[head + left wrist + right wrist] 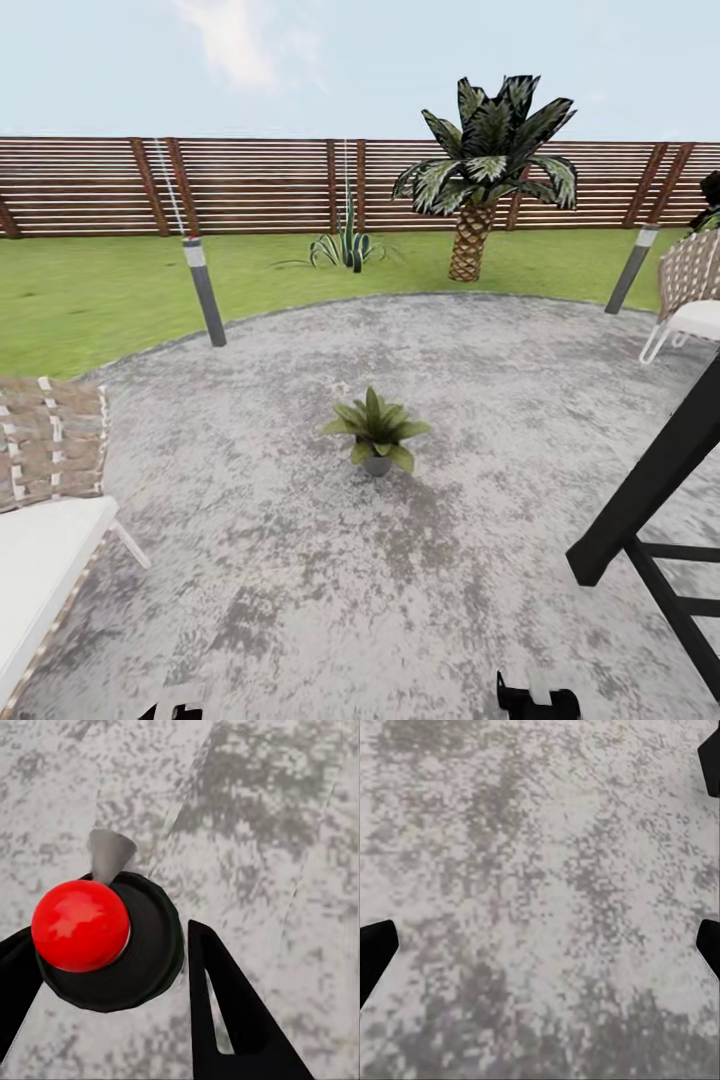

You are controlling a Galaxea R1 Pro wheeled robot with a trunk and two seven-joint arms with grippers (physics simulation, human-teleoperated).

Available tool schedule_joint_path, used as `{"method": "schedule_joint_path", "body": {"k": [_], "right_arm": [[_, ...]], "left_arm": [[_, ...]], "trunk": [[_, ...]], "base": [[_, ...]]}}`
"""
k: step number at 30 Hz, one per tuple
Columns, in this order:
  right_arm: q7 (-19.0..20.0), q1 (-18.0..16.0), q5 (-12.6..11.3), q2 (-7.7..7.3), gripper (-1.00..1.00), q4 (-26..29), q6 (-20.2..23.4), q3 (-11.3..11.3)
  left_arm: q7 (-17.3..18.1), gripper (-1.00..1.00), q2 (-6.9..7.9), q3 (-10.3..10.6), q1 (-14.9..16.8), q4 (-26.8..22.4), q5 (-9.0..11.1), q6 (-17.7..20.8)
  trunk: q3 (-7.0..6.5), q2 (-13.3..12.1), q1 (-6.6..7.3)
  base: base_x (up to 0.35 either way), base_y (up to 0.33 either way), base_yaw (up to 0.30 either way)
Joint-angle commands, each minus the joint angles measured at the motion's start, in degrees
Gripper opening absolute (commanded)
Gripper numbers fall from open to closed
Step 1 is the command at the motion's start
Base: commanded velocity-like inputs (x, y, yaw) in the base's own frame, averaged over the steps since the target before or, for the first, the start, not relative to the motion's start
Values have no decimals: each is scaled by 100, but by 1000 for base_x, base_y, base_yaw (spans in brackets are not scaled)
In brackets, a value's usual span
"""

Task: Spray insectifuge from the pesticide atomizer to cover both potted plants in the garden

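Flat, bright daylight fills the garden with no glare, the plant [377,432] casting only a faint soft shadow on the patio [300,560], while fence [250,185] lines bend at the wide head view's edges and wrist-view ground looks coarse and blotchy.

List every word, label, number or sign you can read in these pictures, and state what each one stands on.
None: no readable text in any view. The pesticide atomizer between the left pincer's fingers shows a plain red ball and black cap. The potted plant, bollard lamps, fence and chairs carry no lettering.
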State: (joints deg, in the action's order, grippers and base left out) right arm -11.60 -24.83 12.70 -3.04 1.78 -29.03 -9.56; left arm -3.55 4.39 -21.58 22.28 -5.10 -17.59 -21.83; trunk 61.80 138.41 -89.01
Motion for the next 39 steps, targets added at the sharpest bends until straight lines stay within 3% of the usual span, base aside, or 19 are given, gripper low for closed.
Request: {"method": "schedule_joint_path", "body": {"k": [1,13,25,39], "right_arm": [[-23,-4,59,5,100,-5,-15,-38],[-17,-4,57,23,100,-5,-15,-37],[-17,-4,57,23,100,-10,-15,-37],[-17,-4,57,23,100,-2,-15,-38]], "left_arm": [[-32,-100,0,-22,5,9,-61,-23],[-32,-100,0,-22,6,9,-60,-23],[-32,-100,0,-22,6,10,-63,-23],[-32,-100,0,-22,5,9,-66,-23]], "trunk": [[5,2,-2],[5,2,-2],[-23,2,-2],[-24,2,-2]], "base": [[339,0,0],[339,0,-1],[318,0,-170],[28,0,-4]]}}
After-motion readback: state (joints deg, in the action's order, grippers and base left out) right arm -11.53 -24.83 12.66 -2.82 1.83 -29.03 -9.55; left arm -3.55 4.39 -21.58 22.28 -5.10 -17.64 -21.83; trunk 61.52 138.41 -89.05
